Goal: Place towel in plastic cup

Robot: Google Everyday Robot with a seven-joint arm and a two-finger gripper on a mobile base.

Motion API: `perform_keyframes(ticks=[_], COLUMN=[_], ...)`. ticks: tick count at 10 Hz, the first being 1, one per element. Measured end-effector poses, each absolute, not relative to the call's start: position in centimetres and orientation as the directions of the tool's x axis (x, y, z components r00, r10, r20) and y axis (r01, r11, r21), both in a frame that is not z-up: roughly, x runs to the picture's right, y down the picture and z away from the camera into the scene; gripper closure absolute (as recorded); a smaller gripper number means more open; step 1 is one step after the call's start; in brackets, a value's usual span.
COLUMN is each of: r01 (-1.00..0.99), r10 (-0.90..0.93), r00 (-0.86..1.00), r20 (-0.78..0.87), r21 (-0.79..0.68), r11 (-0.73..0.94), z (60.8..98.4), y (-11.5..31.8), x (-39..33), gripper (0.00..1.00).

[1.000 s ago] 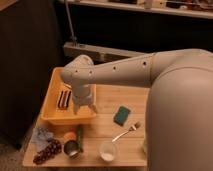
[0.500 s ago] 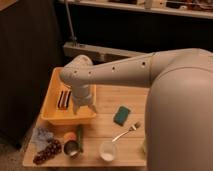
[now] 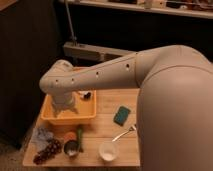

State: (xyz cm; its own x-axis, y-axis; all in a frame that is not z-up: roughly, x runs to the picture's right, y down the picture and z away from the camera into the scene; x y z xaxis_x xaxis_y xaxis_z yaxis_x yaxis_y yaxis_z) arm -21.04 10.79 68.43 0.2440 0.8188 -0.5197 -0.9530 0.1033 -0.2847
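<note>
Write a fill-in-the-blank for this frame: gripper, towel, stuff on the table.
1. The gripper, open, hangs over the orange tray and holds ____.
2. The towel lies crumpled on the ____, outside the tray.
3. The fork lies between the green sponge and the ____ cup.
Missing words: nothing; table; white.

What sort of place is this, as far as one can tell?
Likely a robot test area, though that is uncertain. A small wooden table carries a yellow bin, a towel, a white cup and a sponge, laid out like props. The claw, open, hangs over the bin.
</note>
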Motion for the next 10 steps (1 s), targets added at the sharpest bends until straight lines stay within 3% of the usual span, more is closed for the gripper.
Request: perform_keyframes(ticks=[7, 10], r01=[-0.930, -0.897], r10=[0.826, 0.818], r00=[0.276, 0.325], r20=[-0.492, -0.474], r21=[-0.355, -0.428], r11=[0.099, 0.108], z=[67.9, 67.7], y=[10.8, 10.7], x=[-22.6, -27.0], gripper=[0.35, 0.35])
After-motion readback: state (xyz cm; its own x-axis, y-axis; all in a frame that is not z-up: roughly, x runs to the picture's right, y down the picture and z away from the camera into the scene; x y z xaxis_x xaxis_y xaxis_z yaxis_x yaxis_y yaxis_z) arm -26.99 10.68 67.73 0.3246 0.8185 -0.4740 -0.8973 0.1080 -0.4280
